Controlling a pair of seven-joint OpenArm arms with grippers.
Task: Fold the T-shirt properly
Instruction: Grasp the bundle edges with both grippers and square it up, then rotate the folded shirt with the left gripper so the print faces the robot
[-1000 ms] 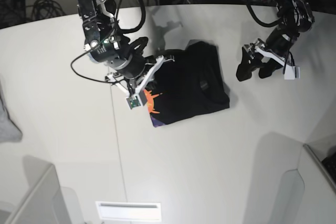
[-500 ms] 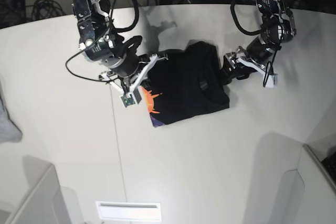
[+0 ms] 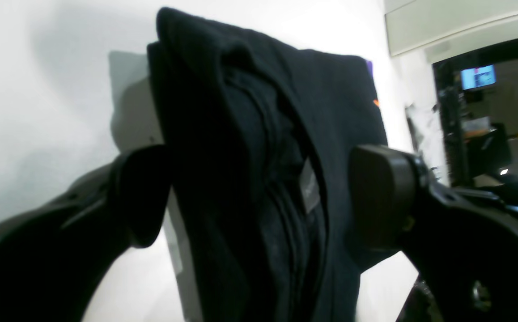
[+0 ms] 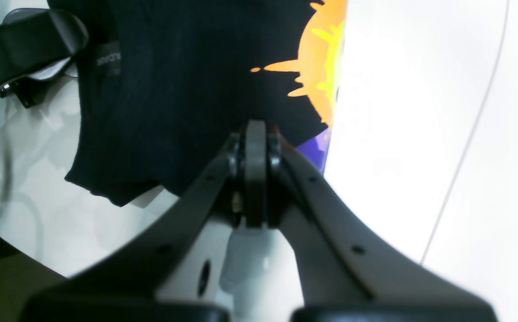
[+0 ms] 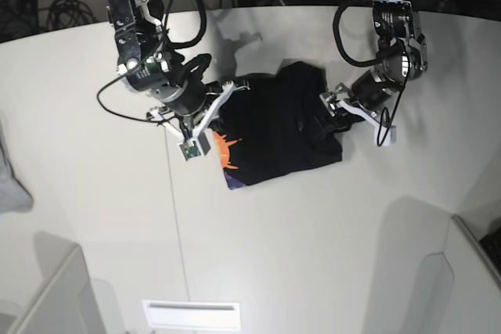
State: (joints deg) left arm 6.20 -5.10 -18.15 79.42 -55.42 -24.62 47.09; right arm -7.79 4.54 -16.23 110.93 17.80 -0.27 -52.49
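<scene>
Since a second ago our left gripper [image 3: 259, 197] has swung in, jaws wide, straddling the T-shirt [image 5: 278, 127] at its far edge, mid-table [image 5: 313, 240]. Our right gripper [image 4: 255, 147], shut, hovers above the printed edge. Soft, limp cloth; we'd pinch stacked layers.

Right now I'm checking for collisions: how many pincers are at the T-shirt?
2. The right pincer hovers shut above the T-shirt's edge by the orange print; the left pincer straddles the opposite folded edge, wide open.
</scene>
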